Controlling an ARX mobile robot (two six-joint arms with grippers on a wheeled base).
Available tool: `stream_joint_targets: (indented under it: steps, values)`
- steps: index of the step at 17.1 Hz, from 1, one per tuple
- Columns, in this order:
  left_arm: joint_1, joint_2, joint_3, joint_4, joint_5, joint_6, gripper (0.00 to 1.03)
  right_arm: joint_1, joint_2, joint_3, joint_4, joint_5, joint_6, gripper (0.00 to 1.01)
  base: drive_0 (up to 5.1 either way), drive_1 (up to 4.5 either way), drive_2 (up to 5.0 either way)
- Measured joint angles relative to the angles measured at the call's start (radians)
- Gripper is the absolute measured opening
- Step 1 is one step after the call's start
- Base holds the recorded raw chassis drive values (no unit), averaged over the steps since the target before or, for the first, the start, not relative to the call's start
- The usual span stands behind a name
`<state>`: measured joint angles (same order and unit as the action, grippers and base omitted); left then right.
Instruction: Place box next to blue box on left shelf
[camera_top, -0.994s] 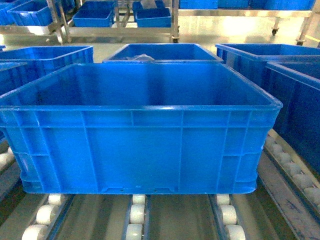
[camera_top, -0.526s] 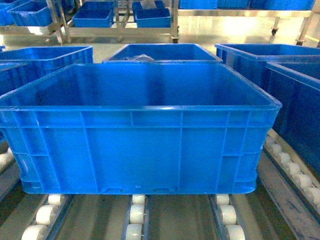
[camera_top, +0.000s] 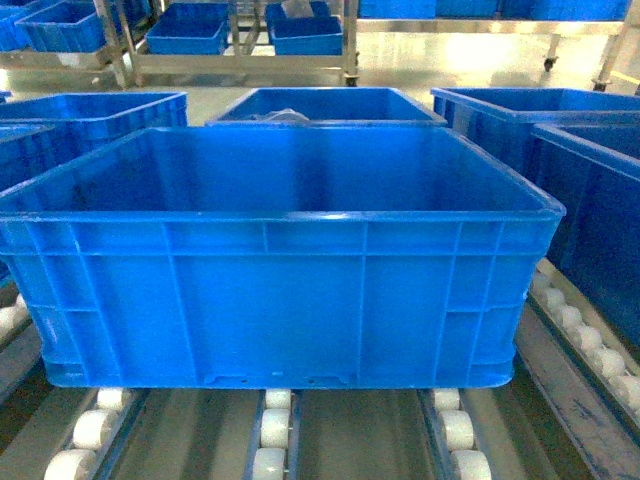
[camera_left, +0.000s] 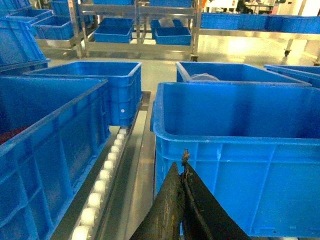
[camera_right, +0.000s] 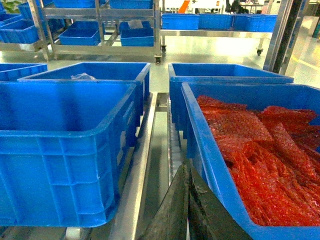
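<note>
The box (camera_top: 280, 300) is a large empty bright-blue ribbed crate. It stands in the middle of the head view on the left shelf's white rollers (camera_top: 273, 430). Another blue box (camera_left: 45, 145) stands to its left across a roller rail (camera_left: 102, 175). In the left wrist view my left gripper (camera_left: 184, 162) is shut on nothing, just in front of the box's near left corner (camera_left: 165, 150). In the right wrist view my right gripper (camera_right: 188, 170) is also shut and empty. It sits low in the gap to the right of the box (camera_right: 60, 150). Neither gripper shows in the head view.
A blue crate full of red plastic pieces (camera_right: 260, 150) stands close on the right. Three more blue crates (camera_top: 325, 105) (camera_top: 100, 110) (camera_top: 520, 110) line up behind the box. Metal racks holding crates (camera_top: 240, 40) stand across the floor at the back.
</note>
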<state>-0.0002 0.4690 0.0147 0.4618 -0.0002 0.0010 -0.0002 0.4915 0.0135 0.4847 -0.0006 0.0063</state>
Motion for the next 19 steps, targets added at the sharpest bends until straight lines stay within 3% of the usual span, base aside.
stream_joint_targets:
  steps: [11,12,13,19]
  values:
    - [0.0,-0.291,0.0,-0.285,0.0,0.0,0.02,0.0,-0.304,0.0,-0.296,0.0,0.0,0.02,0.0,0.0,0.0]
    - [0.0,-0.341,0.001,-0.351,-0.001,0.0,0.02,0.0,-0.32,0.0,-0.313,0.0,0.0,0.02,0.0,0.0,0.0]
    - [0.0,-0.441,0.0,-0.478,0.001,0.0,0.02,0.0,-0.407,0.0,-0.452,-0.001,0.0,0.02,0.0,0.0,0.0]
    - [0.0,-0.459,0.0,-0.467,0.0,0.0,0.02,0.0,-0.486,0.0,-0.489,0.0,0.0,0.02,0.0,0.0,0.0]
